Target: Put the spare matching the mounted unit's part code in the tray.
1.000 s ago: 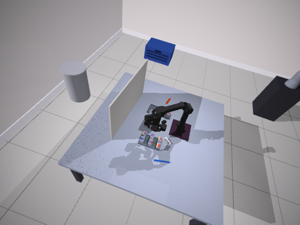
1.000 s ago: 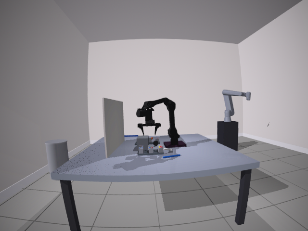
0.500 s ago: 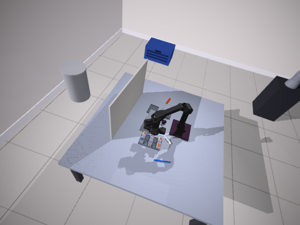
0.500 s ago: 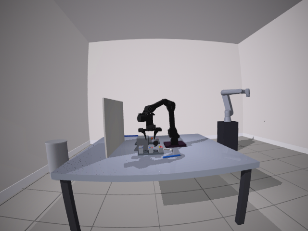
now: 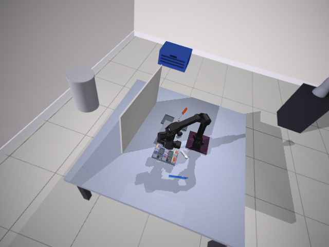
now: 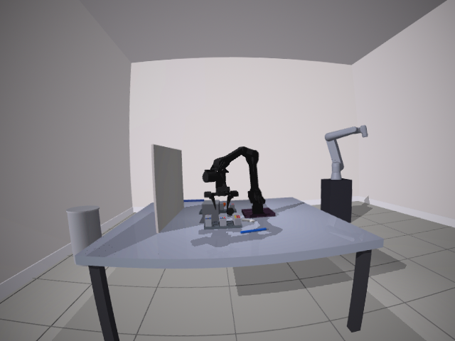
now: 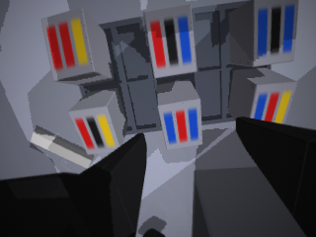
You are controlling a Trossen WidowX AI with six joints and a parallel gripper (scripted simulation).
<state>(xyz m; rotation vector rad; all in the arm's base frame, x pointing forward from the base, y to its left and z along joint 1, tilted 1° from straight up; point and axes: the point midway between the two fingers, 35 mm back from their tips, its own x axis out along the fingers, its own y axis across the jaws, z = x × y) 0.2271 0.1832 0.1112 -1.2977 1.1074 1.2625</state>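
The mounted unit, a grey block [image 6: 210,207] [image 7: 228,204], stands beside the rack; its back is hidden. A rack [image 6: 220,227] [image 7: 140,104] holds striped spares. In the wrist view, the far row has red-red-yellow [image 7: 67,45], red-black-blue [image 7: 171,44] and blue-black-blue [image 7: 276,31]. The near row has red-black-yellow [image 7: 95,132], blue-red-blue [image 7: 182,130] and blue-red-yellow [image 7: 272,106]. My gripper [image 6: 221,208] [image 7: 190,131] is open and empty, pointing down above the rack's near side, with the blue-red-blue spare between its fingertips in the wrist view. The grey tray [image 5: 168,118] looks empty.
A tall panel [image 5: 140,114] [image 6: 168,187] stands left of the unit. An orange screwdriver [image 5: 184,110] lies near the tray. A white piece [image 5: 184,154] [image 7: 61,147] lies beside the rack, a blue pen [image 5: 177,176] [image 6: 253,230] farther off. A black round thing [image 5: 179,133] is near the unit.
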